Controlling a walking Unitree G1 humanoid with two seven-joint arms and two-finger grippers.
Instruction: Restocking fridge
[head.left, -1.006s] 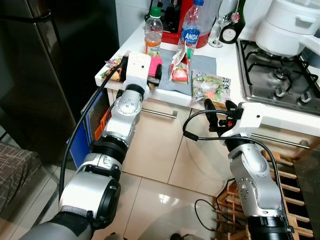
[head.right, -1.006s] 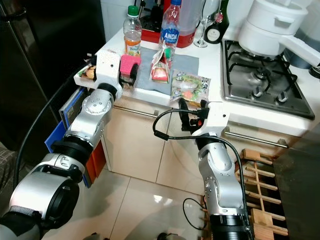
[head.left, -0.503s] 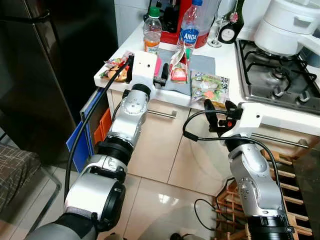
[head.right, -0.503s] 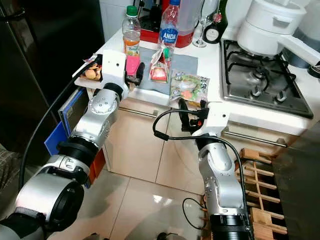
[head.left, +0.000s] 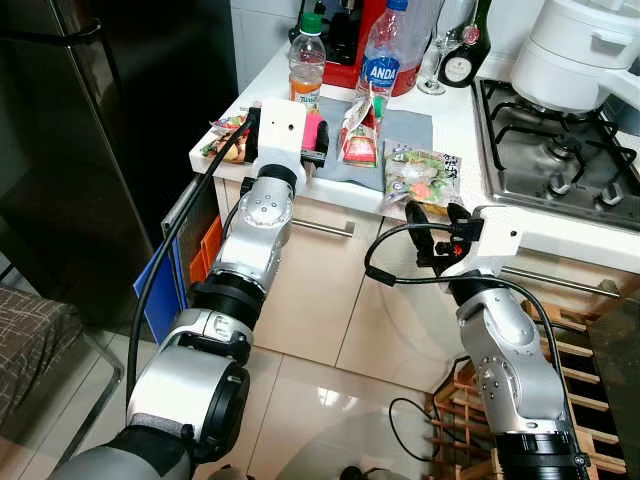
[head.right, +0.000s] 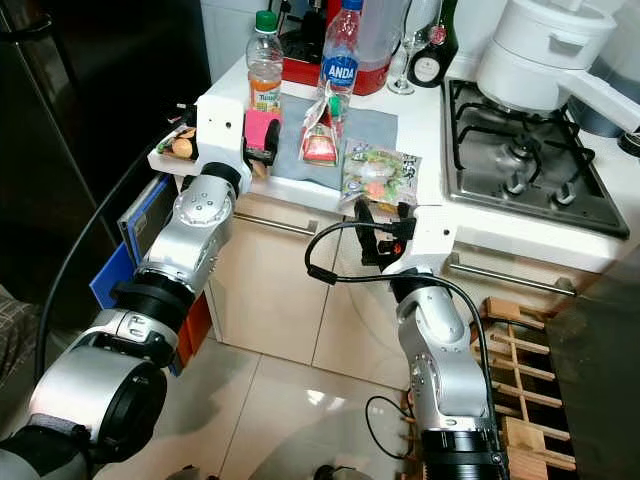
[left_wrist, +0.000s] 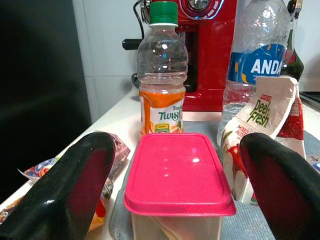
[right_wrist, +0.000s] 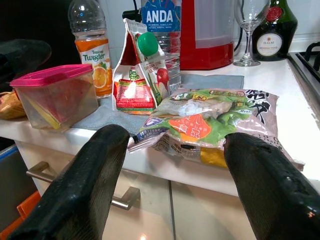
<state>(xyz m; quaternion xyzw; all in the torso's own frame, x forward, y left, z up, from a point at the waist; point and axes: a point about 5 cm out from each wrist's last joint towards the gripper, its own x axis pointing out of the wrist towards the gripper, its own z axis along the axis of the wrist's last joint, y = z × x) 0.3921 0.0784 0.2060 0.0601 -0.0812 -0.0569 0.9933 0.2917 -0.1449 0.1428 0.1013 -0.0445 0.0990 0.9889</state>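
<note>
Reaching over the bench (head.left: 455, 120) edge in the left eye view, the left tool (head.left: 300, 140) is lining up on the pink-lidded container (head.left: 312, 131), at 9 o'clock of the carton (head.left: 358, 132). Showing its fingers (left_wrist: 75, 185) spread wide and empty, the left wrist view is framing the container (left_wrist: 177, 187): stiff, light, likely slick, best taken across its clear walls. Hanging wide open in the right wrist view, the right tool (right_wrist: 175, 185) is facing the soft vegetable bag (right_wrist: 210, 122).

Right claw (right_wrist: 175, 185) spread wide before a white surface (right_wrist: 280, 95) holding a crinkled green-and-orange vegetable bag (right_wrist: 210, 122), a clear pink-lidded plastic box (right_wrist: 55, 95), a red-and-white spouted pouch (right_wrist: 135, 70), and an orange juice bottle (right_wrist: 92, 45).
</note>
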